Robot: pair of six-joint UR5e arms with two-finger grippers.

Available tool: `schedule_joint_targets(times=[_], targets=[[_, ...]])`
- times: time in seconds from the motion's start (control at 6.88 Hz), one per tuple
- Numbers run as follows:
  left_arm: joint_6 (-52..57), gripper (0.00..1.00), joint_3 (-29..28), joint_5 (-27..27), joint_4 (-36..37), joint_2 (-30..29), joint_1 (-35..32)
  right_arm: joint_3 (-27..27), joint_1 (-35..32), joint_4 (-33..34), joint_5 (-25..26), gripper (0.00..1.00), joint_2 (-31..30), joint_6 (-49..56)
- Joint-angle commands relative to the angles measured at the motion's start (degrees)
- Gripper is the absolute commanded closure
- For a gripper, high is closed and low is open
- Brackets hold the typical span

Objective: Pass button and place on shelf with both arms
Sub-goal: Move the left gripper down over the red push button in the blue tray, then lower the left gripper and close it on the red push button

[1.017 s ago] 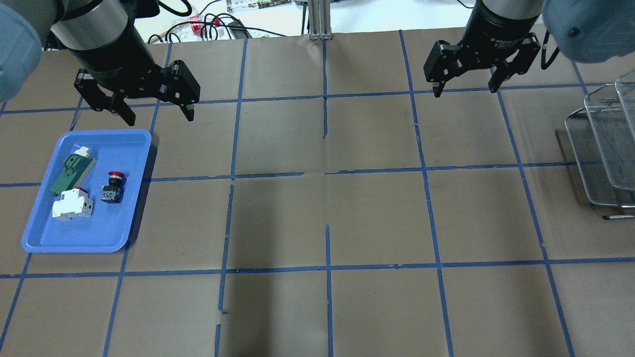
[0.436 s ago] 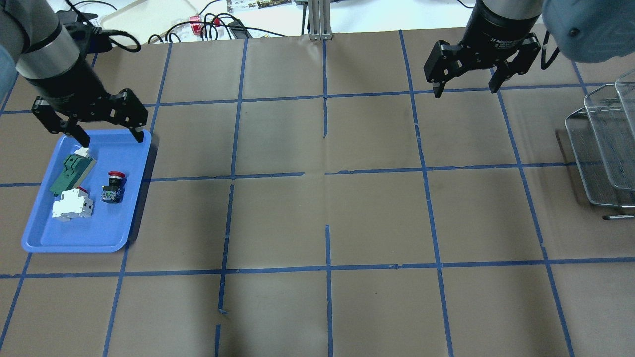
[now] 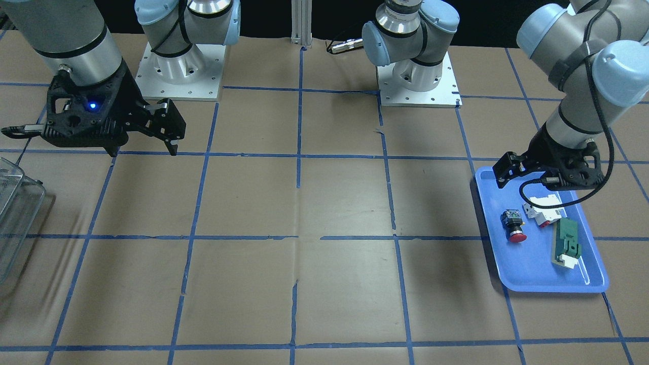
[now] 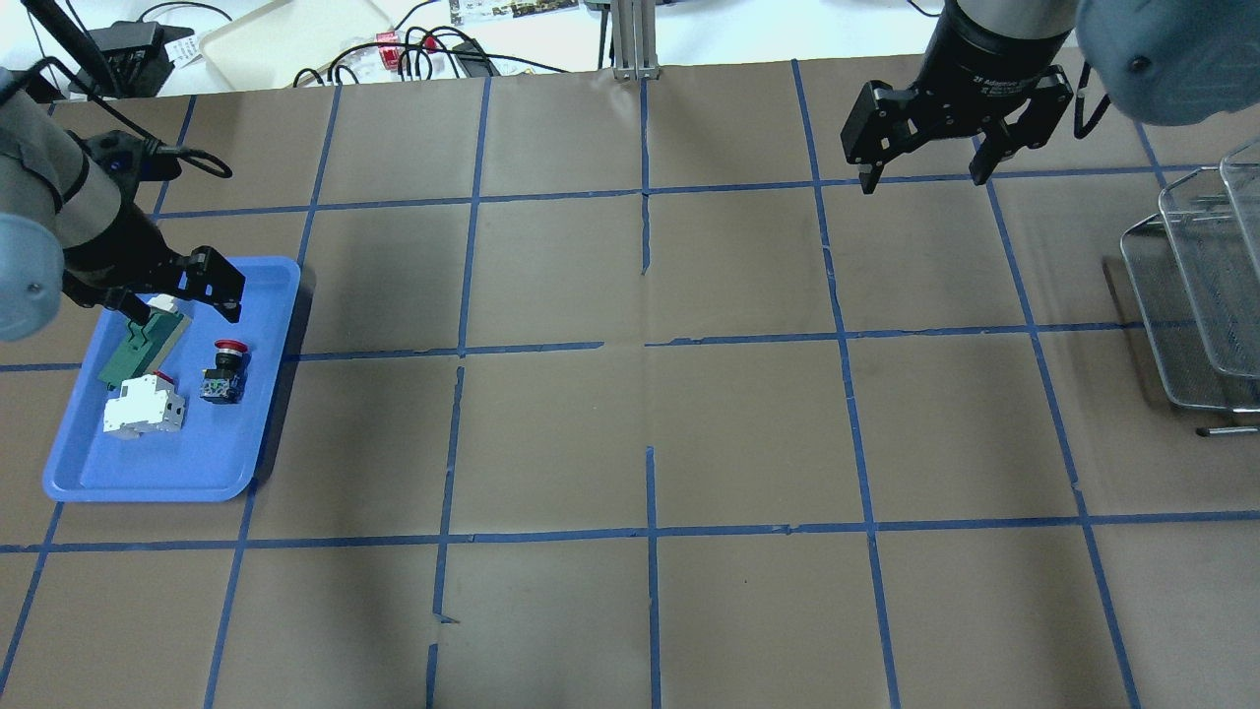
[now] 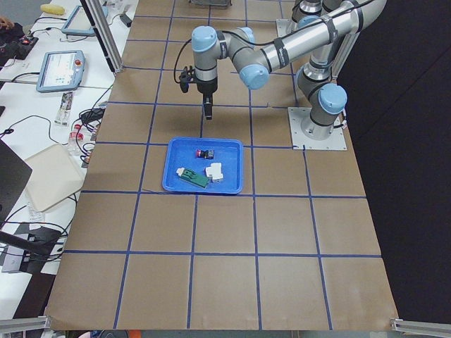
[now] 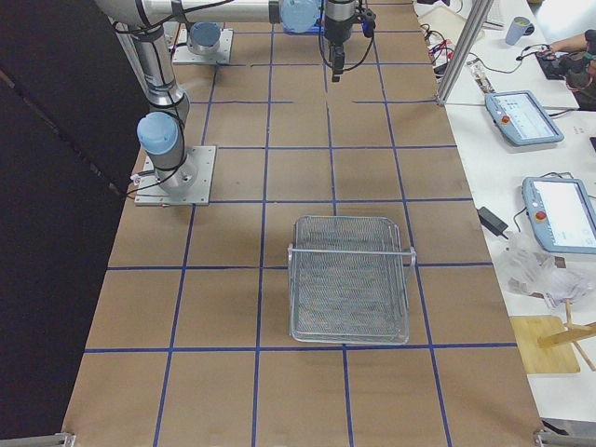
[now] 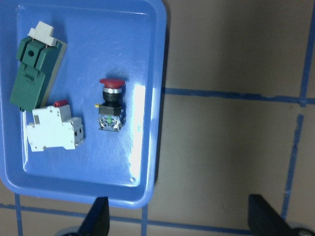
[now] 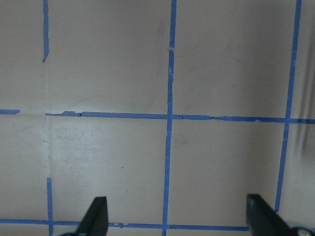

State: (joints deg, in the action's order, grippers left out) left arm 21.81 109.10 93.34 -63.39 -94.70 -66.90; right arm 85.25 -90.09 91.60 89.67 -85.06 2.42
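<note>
**A:** L gripper has swung in and dropped. 1 s ago it hung past the tray's far end; now it's high over the tray's edge nearer bench centre. R gripper hasn't budged.

**B:** Meaning for the task?

**A:** Approach for the pick, I'd say. Nothing lifted yet. Button lies on its side in the tray, in the half nearer bench centre, red cap toward the far end. It's just beside the white-and-red block, not touching.

**B:** Fingers?

**A:** Both sets spread wide, nothing btwn them.

**B:** Arm poses?

**A:** L wrist points approx. straight down, clearly above the tray, not at button level. Prob. needs to shift toward the button & descend. R arm is parked high, well apart from the tray, toward the shelf side, fingers down. Looks like it's waiting for the hand-over. Shelf holds no button.
</note>
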Motion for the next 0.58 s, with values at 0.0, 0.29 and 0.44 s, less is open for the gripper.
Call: schedule_joint_targets(times=[0.0, 0.29, 0.44], targets=[[8.54, 0.02, 9.17, -5.08, 17.52, -3.53, 4.04, 1.23, 0.0, 0.16, -0.11, 0.0, -0.37, -0.05], [14.64, 0.02, 10.25, -8.07, 25.21, -8.37, 7.73, 1.32, 0.0, 0.33, -0.2, 0.0, -0.46, -0.05], [15.7, 0.02, 10.25, -7.56, 25.42, -9.96, 8.27, 1.32, 0.0, 0.42, -0.02, 0.0, -0.54, -0.05]])
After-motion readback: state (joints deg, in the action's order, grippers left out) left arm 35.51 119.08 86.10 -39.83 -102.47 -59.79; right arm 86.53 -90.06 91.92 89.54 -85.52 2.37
